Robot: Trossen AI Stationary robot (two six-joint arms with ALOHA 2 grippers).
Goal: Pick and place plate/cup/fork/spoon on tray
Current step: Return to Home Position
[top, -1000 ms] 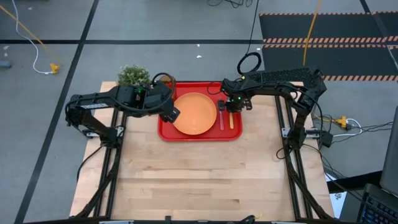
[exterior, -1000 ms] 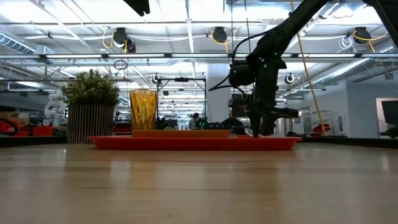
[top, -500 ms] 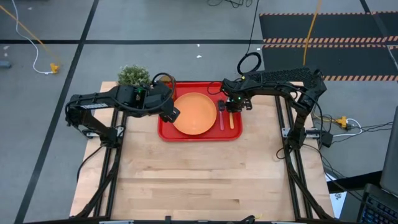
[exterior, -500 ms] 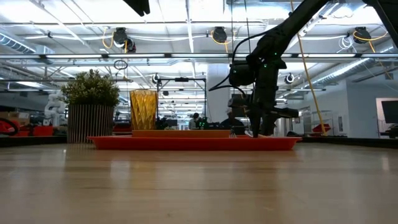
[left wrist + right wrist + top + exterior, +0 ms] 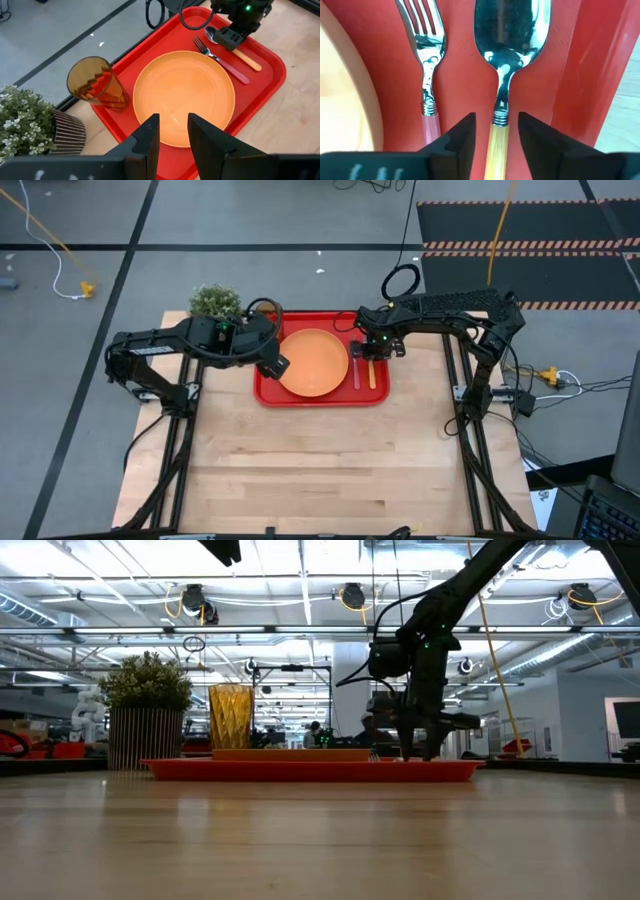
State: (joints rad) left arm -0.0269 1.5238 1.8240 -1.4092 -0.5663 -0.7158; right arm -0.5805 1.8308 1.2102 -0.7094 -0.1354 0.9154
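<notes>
The red tray (image 5: 268, 395) lies at the table's far middle. The orange plate (image 5: 314, 362) lies on it. The fork (image 5: 357, 370) and the spoon (image 5: 371, 372) lie side by side on the tray to the plate's right. The amber cup (image 5: 95, 85) stands in the tray's far left corner. My right gripper (image 5: 496, 135) is open, low over the spoon. Its fingers stand on either side of the orange-yellow handle (image 5: 495, 150), just behind the metal neck, without touching it. My left gripper (image 5: 173, 130) is open and empty above the tray's left part, beside the plate.
A potted green plant (image 5: 214, 302) stands on the table just beyond the tray's far left corner, next to the cup. The wide wooden tabletop (image 5: 330, 470) stretches from the tray to the near edge.
In the low view my right gripper's fingers have parted over the tray's right end. The spoon lies flat on the tray. Nothing else has moved.
</notes>
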